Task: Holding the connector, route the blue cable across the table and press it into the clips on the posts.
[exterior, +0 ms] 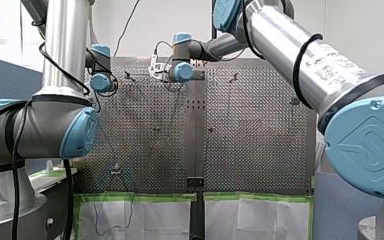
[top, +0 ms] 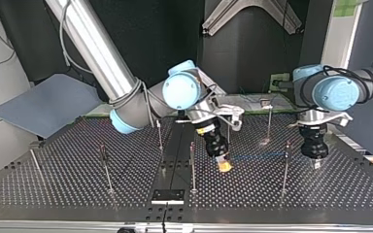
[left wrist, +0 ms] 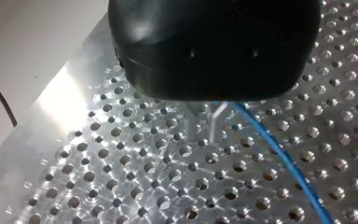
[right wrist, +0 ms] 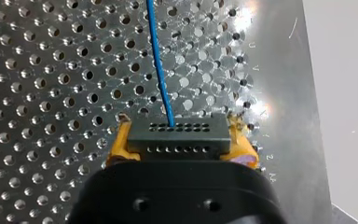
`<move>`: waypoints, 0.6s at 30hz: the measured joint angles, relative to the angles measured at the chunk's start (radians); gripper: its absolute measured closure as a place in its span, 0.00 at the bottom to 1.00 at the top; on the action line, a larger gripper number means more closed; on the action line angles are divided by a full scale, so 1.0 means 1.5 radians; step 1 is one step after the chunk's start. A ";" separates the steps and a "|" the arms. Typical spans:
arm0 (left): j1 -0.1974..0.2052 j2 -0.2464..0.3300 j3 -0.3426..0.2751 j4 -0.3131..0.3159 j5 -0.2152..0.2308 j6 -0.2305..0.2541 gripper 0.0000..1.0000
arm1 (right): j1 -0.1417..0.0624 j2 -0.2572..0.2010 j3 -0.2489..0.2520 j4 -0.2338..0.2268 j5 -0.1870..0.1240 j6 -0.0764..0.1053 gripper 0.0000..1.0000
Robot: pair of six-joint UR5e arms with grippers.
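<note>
Right claw (right wrist: 179,145) around black connector (right wrist: 177,133)

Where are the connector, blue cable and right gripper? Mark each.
connector (right wrist: 177,138), right wrist view, middle of its dark body.
blue cable (right wrist: 157,60), right wrist view, run ahead of the connector.
right gripper (right wrist: 179,140), right wrist view, midway between yellow pads.

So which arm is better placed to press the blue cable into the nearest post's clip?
Probably left: my left gripper is at the blue cable, beside a post, while my right gripper is shut on the connector, farther from that post.
</note>
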 joint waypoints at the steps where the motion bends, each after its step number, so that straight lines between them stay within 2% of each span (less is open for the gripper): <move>1: 0.000 0.000 0.000 -0.003 0.000 -0.004 0.56 | -0.001 0.000 0.000 0.000 0.001 0.000 1.00; 2: -0.001 0.000 0.000 -0.008 -0.001 -0.007 0.32 | -0.001 0.000 0.000 0.001 0.003 0.000 1.00; 3: -0.001 0.000 0.000 -0.012 -0.003 -0.008 0.32 | -0.002 0.000 0.000 0.001 0.003 0.000 1.00; 4: -0.002 0.000 0.000 -0.017 -0.005 -0.009 0.24 | -0.002 0.000 0.000 0.001 0.004 0.000 1.00; 5: -0.003 0.000 -0.001 -0.024 -0.008 -0.009 0.20 | -0.002 0.000 0.000 0.001 0.004 0.000 1.00; 10: -0.009 0.003 -0.001 -0.051 -0.014 -0.003 0.18 | -0.002 0.000 0.000 0.003 0.007 0.000 1.00; 11: -0.011 0.006 -0.001 -0.057 -0.013 -0.002 0.11 | -0.002 0.000 0.000 0.004 0.009 0.000 1.00; 12: -0.012 0.009 -0.001 -0.061 -0.013 -0.002 0.11 | -0.002 0.000 0.000 0.005 0.010 0.000 1.00; 14: -0.015 0.017 -0.003 -0.072 -0.009 -0.002 0.00 | -0.002 0.000 0.000 0.007 0.016 0.000 1.00; 18: -0.020 0.034 -0.015 -0.095 -0.006 -0.003 0.00 | -0.001 0.000 0.000 0.010 0.028 0.000 1.00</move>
